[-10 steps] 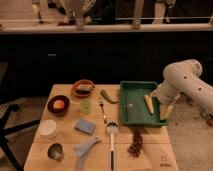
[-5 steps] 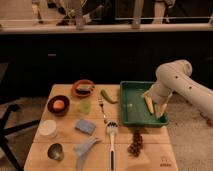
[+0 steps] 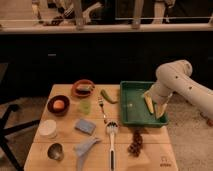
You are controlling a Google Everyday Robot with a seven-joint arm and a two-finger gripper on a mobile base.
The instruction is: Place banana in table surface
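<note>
Shifted left and lower since the earlier frame: hand (image 3: 155, 102), fingers spread wide, poised close over the banana (image 3: 148, 103); contact not determinable. Banana lies unmoved in the green tray (image 3: 131, 120) on the desk (image 3: 150, 156).

place: office-like | cues: swivel chair (image 3: 6, 136), railing (image 3: 105, 26), table surface (image 3: 150, 157)

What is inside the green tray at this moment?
The banana lies in the green tray, in its right half, with the open gripper reaching in at it. A small pale speck sits mid-tray. The floor beneath the gripper is covered.
</note>
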